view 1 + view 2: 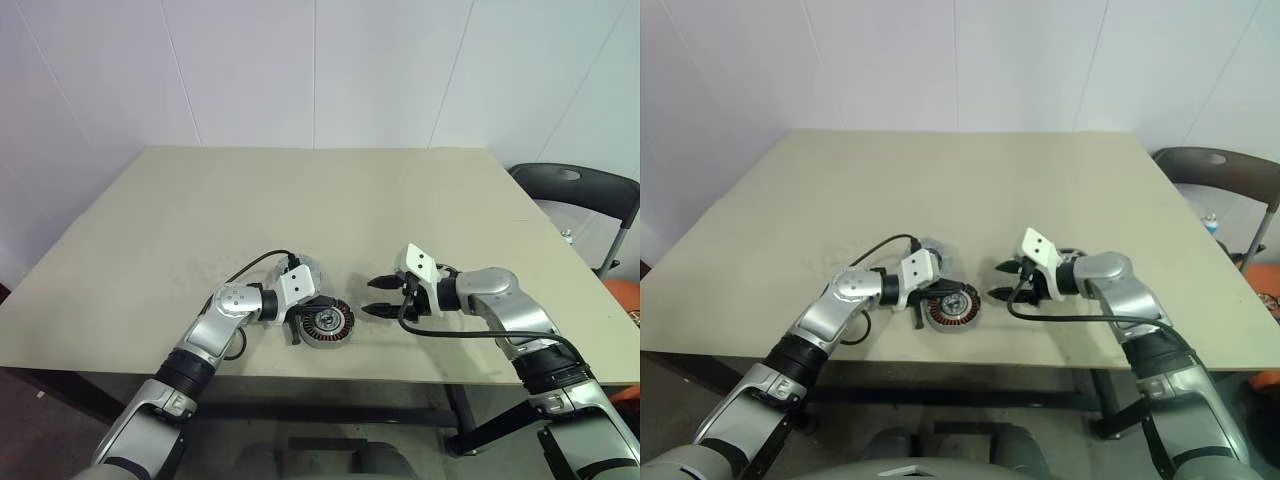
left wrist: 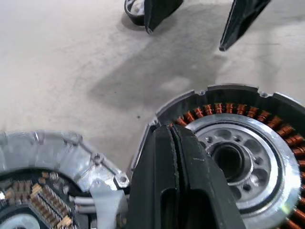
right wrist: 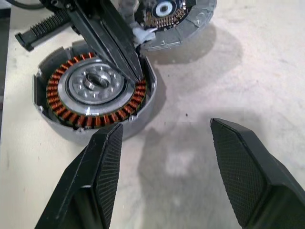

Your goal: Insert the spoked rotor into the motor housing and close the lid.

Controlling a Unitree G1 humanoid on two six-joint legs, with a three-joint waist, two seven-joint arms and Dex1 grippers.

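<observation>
Over the motor housing, the left gripper (image 1: 296, 325) is closed on nothing near the table's (image 1: 300, 200) six-o'clock edge; lid with circuit board just beside; right gripper (image 1: 379, 296), at three o'clock, gapes empty across bare tabletop.

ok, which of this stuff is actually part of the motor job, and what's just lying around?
In the job:
- motor housing, coils up, left pincer shut empty over it
- lid with circuit board, right beside the motor housing
- right pincer, open, holding nothing

Lying about:
- chair, off past the table
</observation>
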